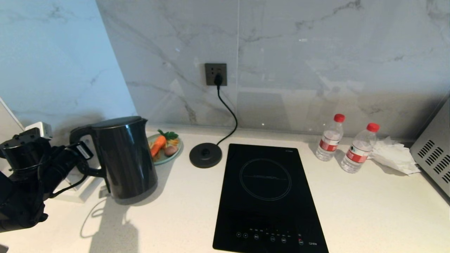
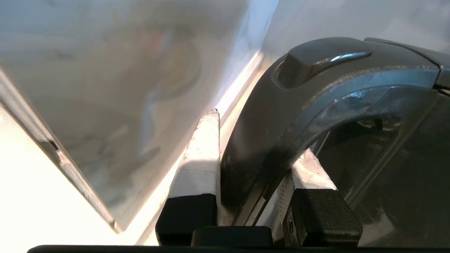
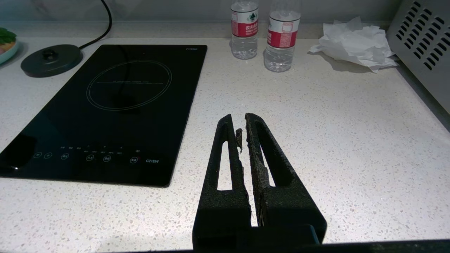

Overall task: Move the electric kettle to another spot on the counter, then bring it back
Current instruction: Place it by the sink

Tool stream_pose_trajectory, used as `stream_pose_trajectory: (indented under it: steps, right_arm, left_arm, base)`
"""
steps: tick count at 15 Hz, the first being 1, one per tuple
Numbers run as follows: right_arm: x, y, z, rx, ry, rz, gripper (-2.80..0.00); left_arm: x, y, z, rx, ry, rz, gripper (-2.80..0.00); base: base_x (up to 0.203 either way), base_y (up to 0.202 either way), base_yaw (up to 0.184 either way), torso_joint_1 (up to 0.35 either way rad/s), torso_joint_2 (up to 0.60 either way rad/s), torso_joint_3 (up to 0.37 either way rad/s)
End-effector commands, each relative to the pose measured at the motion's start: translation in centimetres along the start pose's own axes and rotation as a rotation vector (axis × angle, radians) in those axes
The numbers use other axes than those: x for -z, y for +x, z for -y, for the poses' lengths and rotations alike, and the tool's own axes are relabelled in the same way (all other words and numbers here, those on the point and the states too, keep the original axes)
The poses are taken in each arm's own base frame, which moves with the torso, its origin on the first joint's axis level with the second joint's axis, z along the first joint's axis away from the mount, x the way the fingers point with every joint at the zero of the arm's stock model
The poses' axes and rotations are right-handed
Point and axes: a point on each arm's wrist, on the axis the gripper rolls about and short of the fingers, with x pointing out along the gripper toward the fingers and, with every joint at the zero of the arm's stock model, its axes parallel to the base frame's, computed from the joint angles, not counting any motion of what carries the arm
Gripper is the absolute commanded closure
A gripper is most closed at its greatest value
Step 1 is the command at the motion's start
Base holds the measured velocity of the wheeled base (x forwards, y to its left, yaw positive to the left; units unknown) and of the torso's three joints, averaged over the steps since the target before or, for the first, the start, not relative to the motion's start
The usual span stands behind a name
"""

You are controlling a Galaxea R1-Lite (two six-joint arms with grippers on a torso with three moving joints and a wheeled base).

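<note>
Nearest you, the left tool [image 1: 82, 151] has its white-taped fingers [image 2: 198, 165] closed part-way around the loop handle [image 2: 267, 140] of the electric kettle [image 1: 124, 158], one finger outside the loop and one inside it. The kettle's long axis is vertical, leaning slightly. Its handle points away from the induction hob [image 1: 269, 196], toward the left arm, and its spout faces the hob. From the head view you cannot tell whether its bottom touches the surface [image 1: 369, 211].

The kettle is well to the side of the hob, away from the water bottles [image 1: 330, 142], and off its round corded base [image 1: 205, 155], which lies just beside the hob's far corner. A plate of vegetables [image 1: 165, 147] sits between the kettle and the base.

The right tool [image 3: 242, 123] hangs over bare surface beside the hob's near corner, fingers almost together, holding nothing.

The surface is off-white speckled stone. The wall [image 1: 316, 63] behind the hob is grey-veined marble with a socket [image 1: 216, 74].
</note>
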Motion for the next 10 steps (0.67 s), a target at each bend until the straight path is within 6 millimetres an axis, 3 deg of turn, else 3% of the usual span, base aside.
stream_pose_trajectory:
  steps: [1,10]
  right_arm:
    - [0.0,0.0,0.0,0.0,0.001,-0.002,0.0]
    - [0.0,0.0,0.0,0.0,0.0,0.0,0.0]
  left_arm:
    - [1.2,0.3,-0.6,-0.009,-0.001,-0.001,0.0]
    - [1.6,-0.1,-2.5,0.034,-0.002,-0.035,0.0]
  base:
    - [0.0,0.0,0.0,0.0,0.0,0.0]
    - [0.0,0.0,0.0,0.0,0.0,0.0]
